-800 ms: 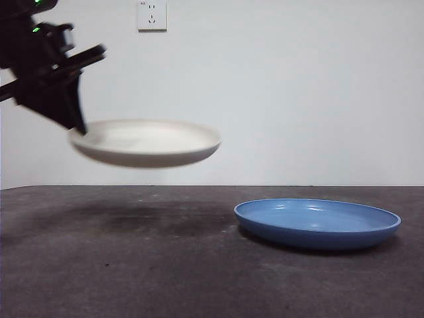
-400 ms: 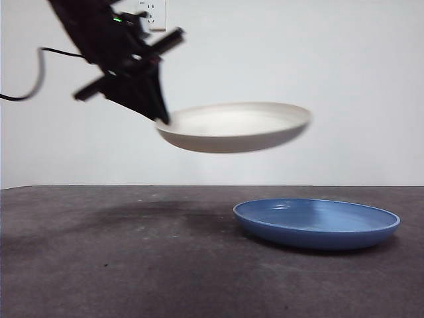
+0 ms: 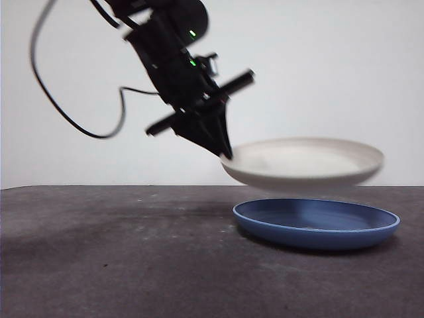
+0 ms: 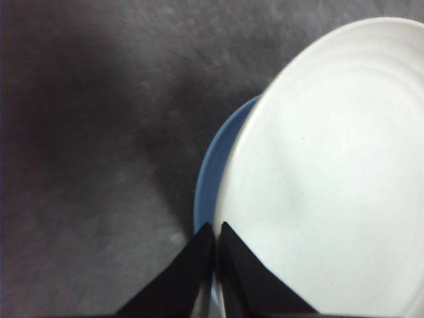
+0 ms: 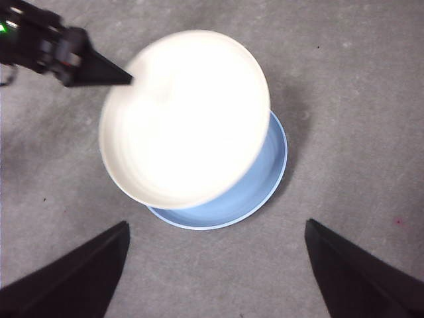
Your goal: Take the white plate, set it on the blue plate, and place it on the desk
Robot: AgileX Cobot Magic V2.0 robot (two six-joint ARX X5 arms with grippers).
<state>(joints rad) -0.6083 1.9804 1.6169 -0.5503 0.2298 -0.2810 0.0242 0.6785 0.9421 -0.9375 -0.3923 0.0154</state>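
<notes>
Carried rightward and lower than half a second ago, the white plate (image 3: 303, 164) now hangs just above the blue plate (image 3: 317, 222), apart from it and roughly level. The left gripper (image 3: 224, 151) pinches its left rim, jaws clamped narrow, probably so the plate can settle flat inside the blue one. The right gripper (image 5: 215, 265) waits spread wide overhead. Below lies the mottled grey desk (image 3: 119, 265); behind, a bare white wall (image 3: 331, 66).

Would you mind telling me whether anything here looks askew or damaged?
Nothing stands out. The left tool grips the white plate by its rim, roughly level above the blue plate; neither looks damaged.
</notes>
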